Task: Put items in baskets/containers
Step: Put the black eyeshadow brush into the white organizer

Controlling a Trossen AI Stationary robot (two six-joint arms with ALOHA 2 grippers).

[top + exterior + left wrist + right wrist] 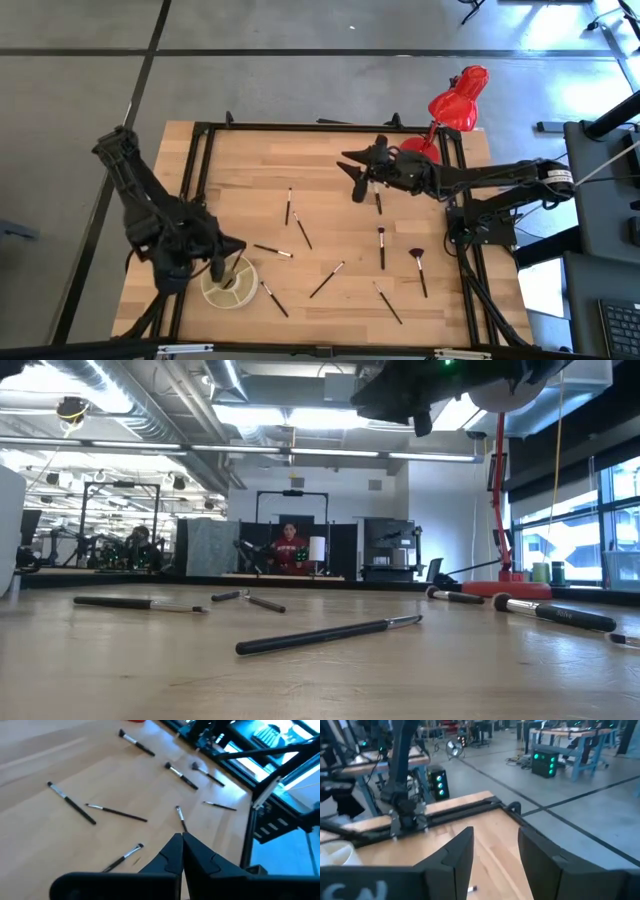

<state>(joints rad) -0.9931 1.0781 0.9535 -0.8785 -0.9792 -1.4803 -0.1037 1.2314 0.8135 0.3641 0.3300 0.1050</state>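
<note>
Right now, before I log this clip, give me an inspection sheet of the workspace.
Surface: wooden table inside a black frame, bare apart from the items below.
Job's things: cream-white container with inner dividers near the front left corner; makeup brushes lie loose across the middle and right of the table, among them a fan-tipped brush and a dark-handled brush nearest the low camera.
Clutter: red desk lamp at the back right edge.
Grippers: left gripper shut, empty, above the container's rim; right gripper open, empty, raised over the back of the table.
Cables: dark cables run down the frame by the right arm's base.
Surroundings: workshop floor, benches, a person seated far behind the table.
</note>
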